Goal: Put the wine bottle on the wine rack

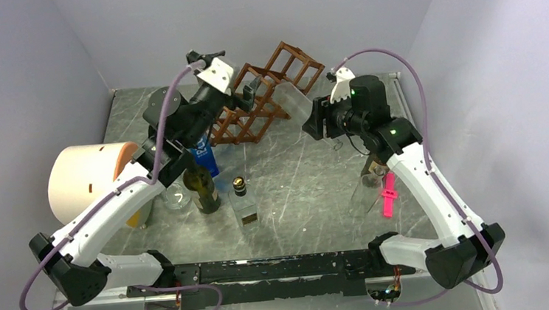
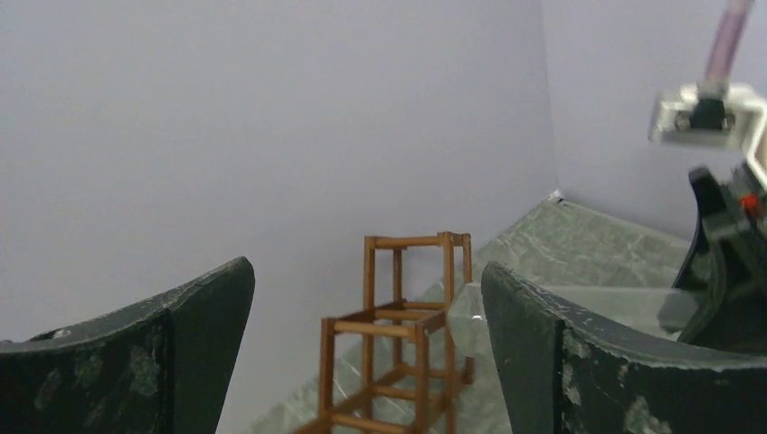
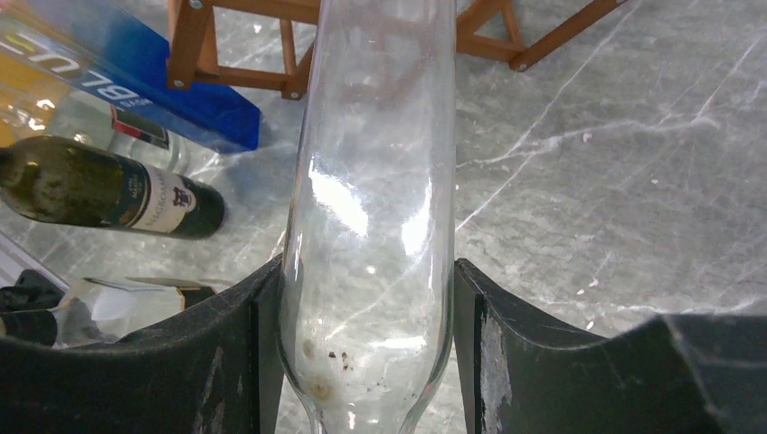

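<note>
The reddish-brown wooden wine rack (image 1: 275,88) stands at the back of the table; it also shows in the left wrist view (image 2: 398,344) and at the top of the right wrist view (image 3: 237,63). My right gripper (image 1: 318,119) is shut on a clear empty glass wine bottle (image 1: 293,102), held level above the table with its far end at the rack's right side. In the right wrist view the fingers (image 3: 226,353) press both sides of the bottle (image 3: 371,199). My left gripper (image 1: 254,95) is open and empty at the rack's top, its jaws wide apart (image 2: 366,353).
A dark green wine bottle (image 1: 201,186), a small gold-capped bottle (image 1: 243,202), a blue box (image 1: 205,157) and a clear glass (image 1: 176,197) stand front left of the rack. A large white roll (image 1: 85,181) lies at the left. A glass (image 1: 367,192) and a pink tool (image 1: 389,195) sit at the right.
</note>
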Tool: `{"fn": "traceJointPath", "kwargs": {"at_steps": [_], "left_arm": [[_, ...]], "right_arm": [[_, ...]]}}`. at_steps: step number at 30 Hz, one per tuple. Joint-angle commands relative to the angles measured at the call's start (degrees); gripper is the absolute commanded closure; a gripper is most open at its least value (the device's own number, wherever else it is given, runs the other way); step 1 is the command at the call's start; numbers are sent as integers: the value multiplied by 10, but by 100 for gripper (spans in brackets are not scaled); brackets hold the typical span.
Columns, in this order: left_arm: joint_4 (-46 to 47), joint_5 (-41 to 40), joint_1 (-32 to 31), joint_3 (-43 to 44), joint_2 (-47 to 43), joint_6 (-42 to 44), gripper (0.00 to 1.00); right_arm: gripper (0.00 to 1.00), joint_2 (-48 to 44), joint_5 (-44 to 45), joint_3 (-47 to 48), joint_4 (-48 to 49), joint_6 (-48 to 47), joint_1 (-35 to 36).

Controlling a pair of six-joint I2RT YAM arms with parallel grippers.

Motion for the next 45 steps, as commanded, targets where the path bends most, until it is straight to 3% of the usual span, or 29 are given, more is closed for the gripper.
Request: {"fn": "traceJointPath", "kwargs": {"at_steps": [1, 7, 18, 45], "left_arm": [[-92, -102, 1, 22, -12, -137, 1], [-206, -63, 34, 45, -47, -215, 1], [-303, 10, 81, 57, -57, -275, 1], [-331, 46, 92, 88, -27, -261, 1]], "right_arm": [[100, 13, -1, -13, 23, -12, 10], [100, 43, 17, -27, 44, -5, 48], [100, 85, 45, -53, 60, -11, 82], [100, 195, 3, -115, 295, 43, 97]]}}
